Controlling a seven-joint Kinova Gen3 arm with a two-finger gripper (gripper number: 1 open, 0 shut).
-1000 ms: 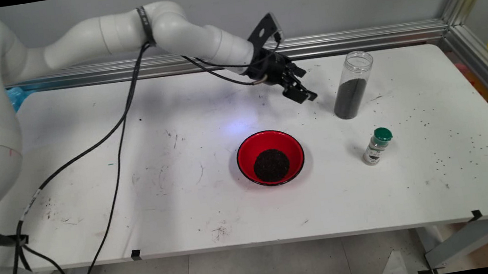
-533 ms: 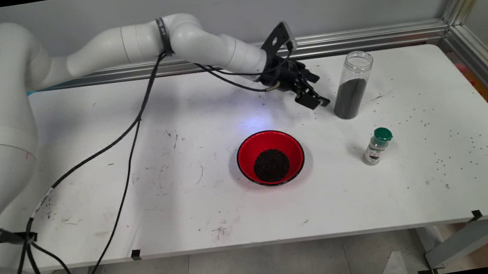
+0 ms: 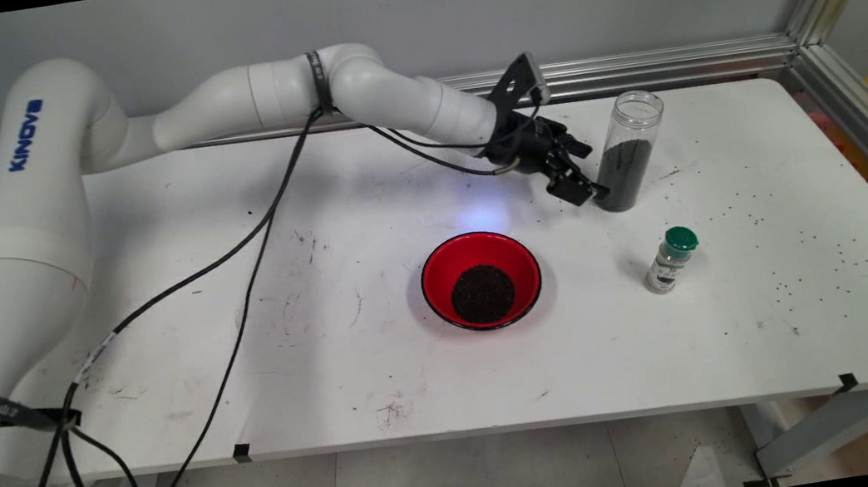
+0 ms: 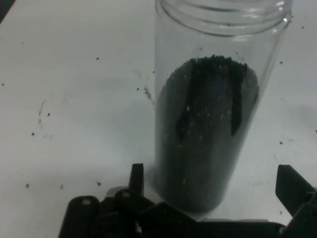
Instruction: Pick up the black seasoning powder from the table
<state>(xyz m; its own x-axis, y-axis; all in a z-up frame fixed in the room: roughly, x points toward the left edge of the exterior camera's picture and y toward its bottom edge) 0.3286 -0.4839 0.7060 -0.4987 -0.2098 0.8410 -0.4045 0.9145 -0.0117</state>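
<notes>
— Where are the jaws now?
— Closer than a second ago: they have edged over to the jar, spread wide on either side of its base, gripping nothing.
— And the bowl?
— Unmoved, near the middle.

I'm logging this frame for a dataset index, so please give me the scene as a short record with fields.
gripper: black two-finger gripper, open, low over the table, fingers either side of the jar's base
nearest thing: tall clear jar, upright, no lid, partly filled with dark grains
contact: cannot tell
bowl: red bowl holding dark grains, nearer the camera
shaker: small green-capped shaker, upright, apart from the jar
surface: white table, stray grains at right
</notes>
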